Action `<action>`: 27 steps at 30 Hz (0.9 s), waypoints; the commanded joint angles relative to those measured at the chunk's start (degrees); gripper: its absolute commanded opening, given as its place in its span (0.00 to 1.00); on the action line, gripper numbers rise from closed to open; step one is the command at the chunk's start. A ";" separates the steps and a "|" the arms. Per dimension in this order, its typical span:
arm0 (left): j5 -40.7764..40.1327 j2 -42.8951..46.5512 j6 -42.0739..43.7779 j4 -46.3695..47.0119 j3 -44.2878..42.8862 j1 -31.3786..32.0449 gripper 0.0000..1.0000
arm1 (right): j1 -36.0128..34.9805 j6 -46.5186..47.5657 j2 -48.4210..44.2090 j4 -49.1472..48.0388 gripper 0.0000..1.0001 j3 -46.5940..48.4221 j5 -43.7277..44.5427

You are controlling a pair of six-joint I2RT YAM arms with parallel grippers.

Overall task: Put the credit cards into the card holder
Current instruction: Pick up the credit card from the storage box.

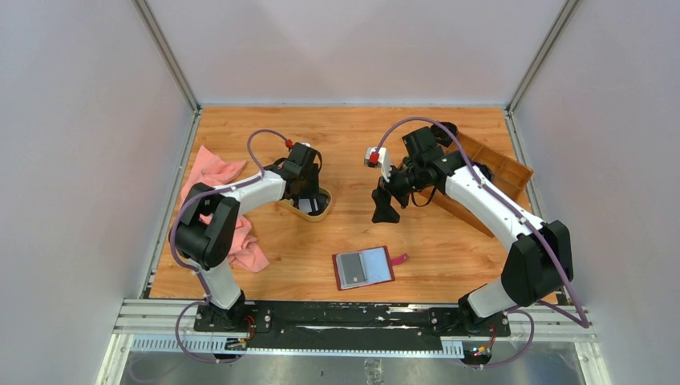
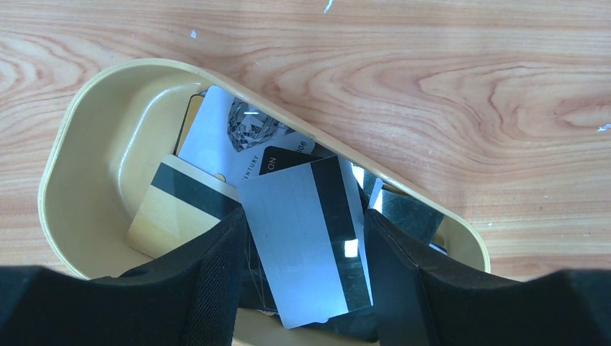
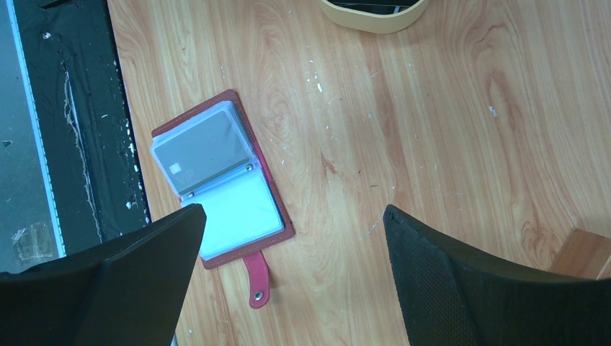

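Several credit cards lie in an oval tan dish (image 2: 54,166), among them a white one (image 2: 216,130) and a gold one (image 2: 169,209). My left gripper (image 2: 306,216) is down in the dish (image 1: 321,215), shut across the width of a silver card with a black stripe (image 2: 302,238), which sits tilted above the others. The card holder (image 1: 363,267), dark red with a snap tab, lies open near the front edge with one grey card in its left pocket (image 3: 205,148). My right gripper (image 3: 295,216) is open and empty above the table, behind the holder (image 3: 216,180).
A brown wooden compartment tray (image 1: 489,172) stands at the back right, behind the right arm; its corner shows in the right wrist view (image 3: 583,252). A pink cloth (image 1: 216,200) lies along the left edge under the left arm. The black base rail (image 3: 65,144) borders the front.
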State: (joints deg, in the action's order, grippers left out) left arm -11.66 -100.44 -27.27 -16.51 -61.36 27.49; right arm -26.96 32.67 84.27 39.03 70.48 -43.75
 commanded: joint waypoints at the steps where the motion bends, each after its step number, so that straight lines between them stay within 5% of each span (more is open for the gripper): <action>1: 2.59 -0.56 0.06 -2.31 0.29 -0.06 0.51 | 0.84 0.91 -0.21 1.31 0.98 -0.47 -1.08; 27: 9.13 4.43 -0.36 0.99 1.17 -1.23 0.55 | 0.78 -0.21 2.61 1.29 0.98 -0.18 -4.32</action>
State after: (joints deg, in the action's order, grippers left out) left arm -6.87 -98.39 -26.44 -18.35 -61.36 27.24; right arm -26.96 32.62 85.80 39.05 70.48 -45.47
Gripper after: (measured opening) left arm 0.544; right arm 0.976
